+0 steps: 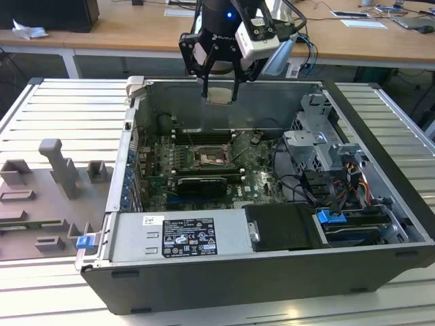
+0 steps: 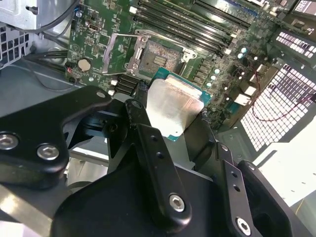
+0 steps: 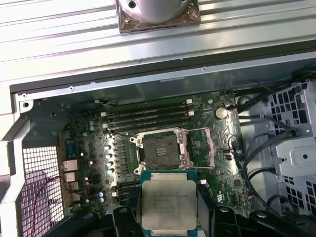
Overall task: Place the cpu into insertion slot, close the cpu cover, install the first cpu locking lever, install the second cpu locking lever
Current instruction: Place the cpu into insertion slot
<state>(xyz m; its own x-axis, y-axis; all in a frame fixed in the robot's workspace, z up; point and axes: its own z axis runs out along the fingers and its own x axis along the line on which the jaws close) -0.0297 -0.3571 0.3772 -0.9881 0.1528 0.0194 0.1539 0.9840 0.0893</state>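
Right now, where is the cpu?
In the exterior view the cpu sits in the gripper above the open computer case, well above the empty socket.

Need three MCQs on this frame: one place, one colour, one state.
1. Where is the small flat square silver-faced cpu?
A) on the case floor
B) in the black gripper, above the green motherboard
C) on the desk
2. The cpu's rim around its metal face is:
A) green
B) red
C) white
3. The thin silver frame-shaped cpu cover is:
A) shut over the cpu
B) bent in half
C) swung open beside the empty insertion slot
Key: 1 B, gripper clamps it in both wrist views; 2 A, green border shows; 3 C, slot lies bare, frame aside.
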